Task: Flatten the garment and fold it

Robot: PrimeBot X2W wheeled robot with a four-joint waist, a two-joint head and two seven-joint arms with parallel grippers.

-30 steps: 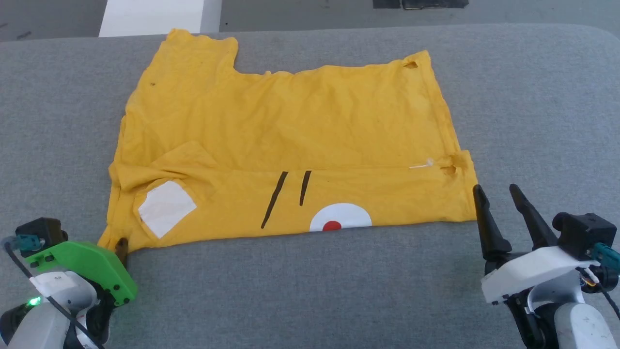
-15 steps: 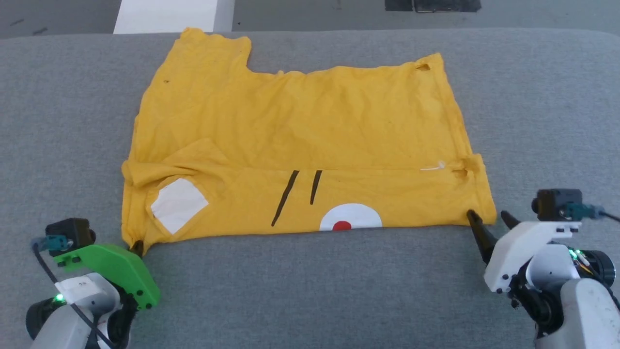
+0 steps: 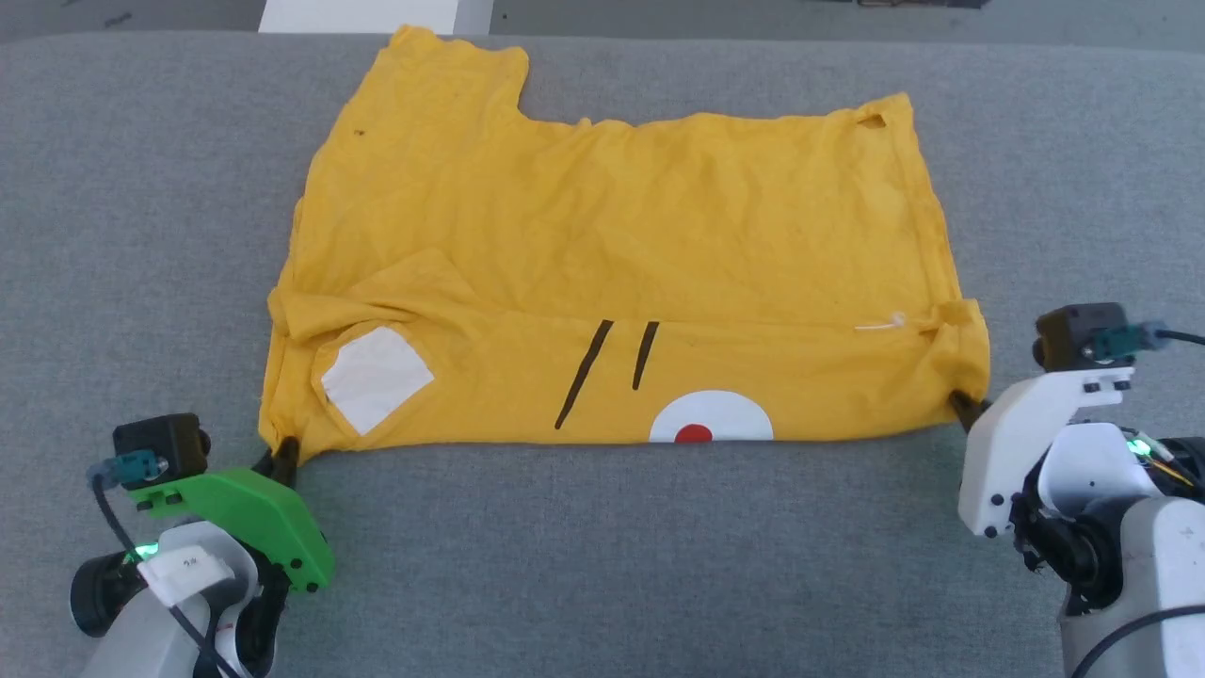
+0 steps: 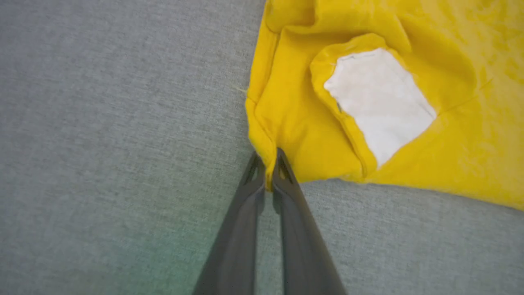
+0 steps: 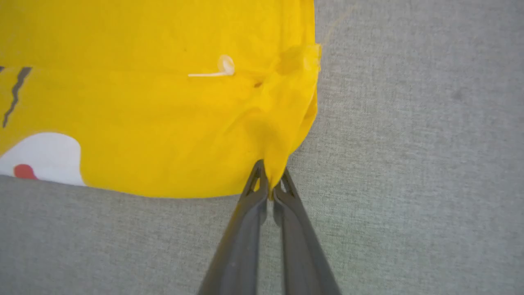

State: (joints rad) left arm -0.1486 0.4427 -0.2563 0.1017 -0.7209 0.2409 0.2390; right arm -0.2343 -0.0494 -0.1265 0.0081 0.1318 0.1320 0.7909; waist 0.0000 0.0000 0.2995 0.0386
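Now right end effector (image 5: 270,180) newly pinching garment (image 3: 612,245) corner, left end effector (image 4: 269,172) likewise; next fold judged ready.

Head camera looks forward and down from the near side, taking in the whole garment (image 3: 612,264). Wrist cameras sit close, facing its near-left and near-right corners.

bright yellow short-sleeved cotton T-shirt (image 3: 612,235): plain yellow | print: white half-round patch (image 3: 713,412) with red dot (image 3: 694,434), two black slanted strokes (image 3: 585,375) | white square patch (image 3: 377,377) at collar | grey woven-cloth tabletop (image 3: 602,565): even grey | left gripper (image 3: 285,450): dark fingers, green shell | right gripper (image 3: 962,405): dark fingers, white shell
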